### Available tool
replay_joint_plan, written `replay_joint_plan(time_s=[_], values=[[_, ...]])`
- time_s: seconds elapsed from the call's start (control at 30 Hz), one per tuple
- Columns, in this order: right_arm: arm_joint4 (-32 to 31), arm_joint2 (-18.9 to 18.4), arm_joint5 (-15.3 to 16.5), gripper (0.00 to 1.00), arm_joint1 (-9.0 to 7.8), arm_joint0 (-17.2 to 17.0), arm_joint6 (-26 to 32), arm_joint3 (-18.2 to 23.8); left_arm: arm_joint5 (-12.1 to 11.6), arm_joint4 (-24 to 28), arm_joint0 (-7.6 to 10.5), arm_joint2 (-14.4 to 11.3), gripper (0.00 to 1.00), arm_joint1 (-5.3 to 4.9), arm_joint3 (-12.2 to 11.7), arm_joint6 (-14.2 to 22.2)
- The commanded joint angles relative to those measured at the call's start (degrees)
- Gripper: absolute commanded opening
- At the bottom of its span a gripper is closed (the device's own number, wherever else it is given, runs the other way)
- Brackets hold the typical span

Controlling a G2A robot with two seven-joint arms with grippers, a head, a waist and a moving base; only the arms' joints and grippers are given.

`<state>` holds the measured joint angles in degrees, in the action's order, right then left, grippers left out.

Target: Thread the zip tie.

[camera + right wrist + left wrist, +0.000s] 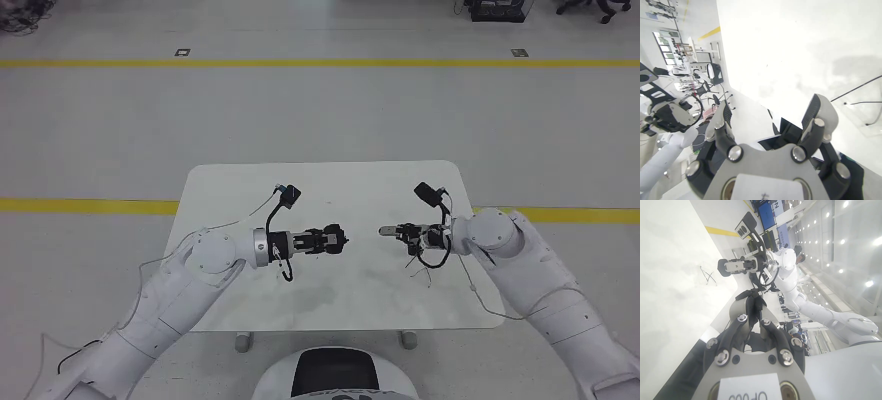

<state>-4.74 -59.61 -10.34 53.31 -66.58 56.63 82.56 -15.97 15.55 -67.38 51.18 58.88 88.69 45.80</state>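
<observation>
Pickup comes first: my right hand (770, 106), wide and empty, hangs near the zip ties (708, 276) on the surface (330, 190), my left hand (753, 300) is pinched shut farther off, and I must next grasp one.

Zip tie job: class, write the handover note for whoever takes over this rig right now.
Left gripper: shut above the table; whether it holds anything, I cannot tell.
Right gripper: open, empty, facing the left one.
Zip ties: lying crossed on the table near the right gripper.
Done: nothing threaded yet.
Left: pick up a tie, feed its tail through its head.
</observation>
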Motion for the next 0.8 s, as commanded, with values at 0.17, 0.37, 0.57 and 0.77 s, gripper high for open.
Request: replay_joint_plan(time_s=[0.17,0.37,0.57,0.77], values=[[-7.42,-2.14,8.85,1.00,-1.24,1.18,3.64,-2.09,0.00,0.00,0.00,0.00,0.00,0.00,0.00,0.00],[-16.96,-3.13,15.11,1.00,-2.42,1.21,6.26,-1.25,0.00,0.00,0.00,0.00,0.00,0.00,0.00,0.00],[-25.23,-1.38,17.54,1.00,-2.73,0.61,7.20,0.75,0.00,0.00,0.00,0.00,0.00,0.00,0.00,0.00],[-31.50,1.83,18.92,1.00,-2.22,1.62,6.74,0.46,0.00,0.00,0.00,0.00,0.00,0.00,0.00,0.00]])
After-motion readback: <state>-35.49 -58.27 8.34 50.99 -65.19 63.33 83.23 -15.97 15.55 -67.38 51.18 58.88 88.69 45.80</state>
